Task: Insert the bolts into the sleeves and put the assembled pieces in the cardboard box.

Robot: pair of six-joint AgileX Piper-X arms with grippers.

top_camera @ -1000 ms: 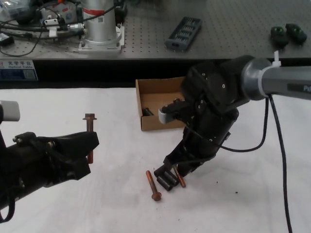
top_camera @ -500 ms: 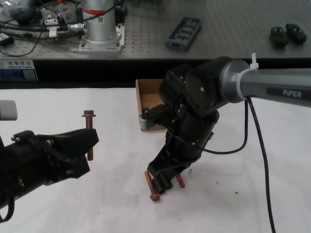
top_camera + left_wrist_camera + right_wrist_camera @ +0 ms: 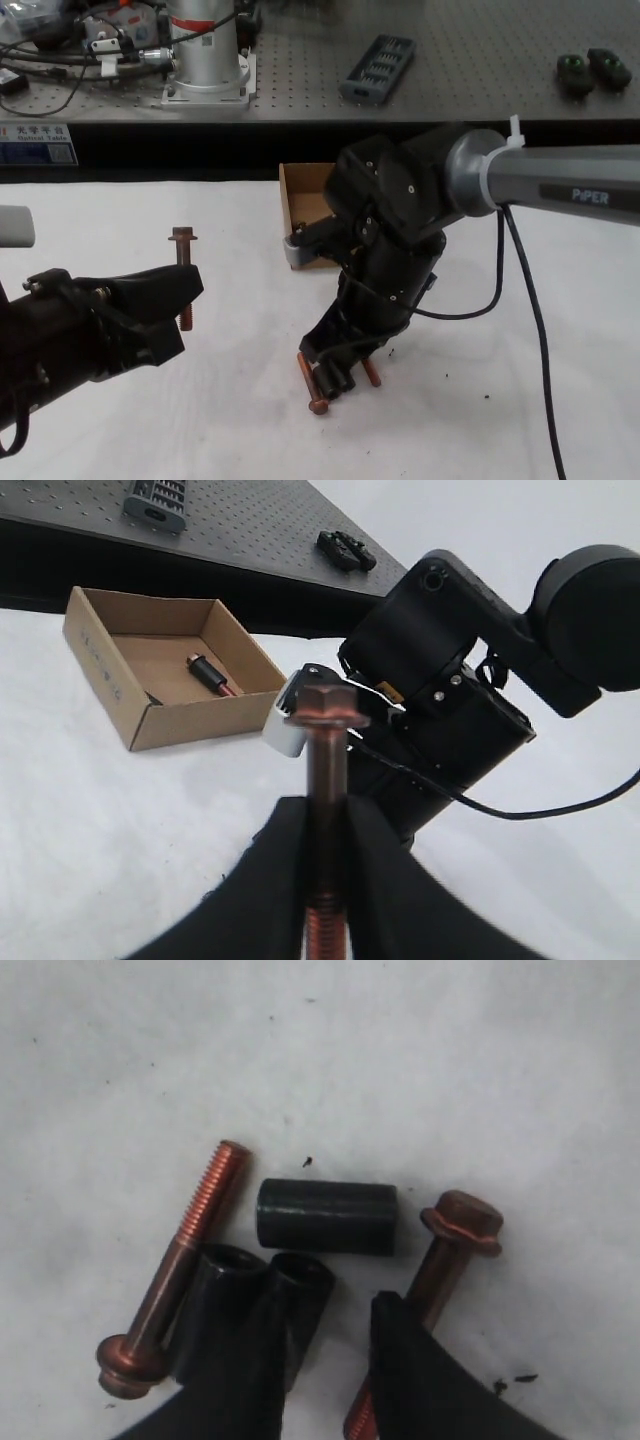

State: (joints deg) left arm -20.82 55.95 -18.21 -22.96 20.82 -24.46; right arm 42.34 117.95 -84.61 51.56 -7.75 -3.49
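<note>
The white-covered tabletop (image 3: 520,400) carries everything. The right arm (image 3: 400,210) bends down over its middle, just in front of the cardboard box (image 3: 296,200). The right claw (image 3: 335,375) is lowered onto a small heap of parts. Its fingers (image 3: 410,1380) stand apart and grip nothing.

The left arm (image 3: 60,340) is held up at the near left, well apart from the heap. The left claw (image 3: 165,295) is clamped on the shank of the held bolt (image 3: 183,250). This bolt stands upright, with its head on top and its threads down between the fingers (image 3: 260,880).

The cardboard box is open at the top, and two pieces lie on its floor.

At the heap, two loose bolts lie flat, one on either side of the right claw. The long bolt (image 3: 170,1290) rests against a sleeve, and the second bolt (image 3: 450,1240) runs partly under one finger.

Three dark sleeves sit between the bolts. The flat sleeve (image 3: 325,1217) lies on its side just beyond the fingertips. The outer sleeve (image 3: 225,1265) and the middle sleeve (image 3: 305,1278) touch each other with their open ends showing. The middle sleeve sits partly between the fingers.
</note>
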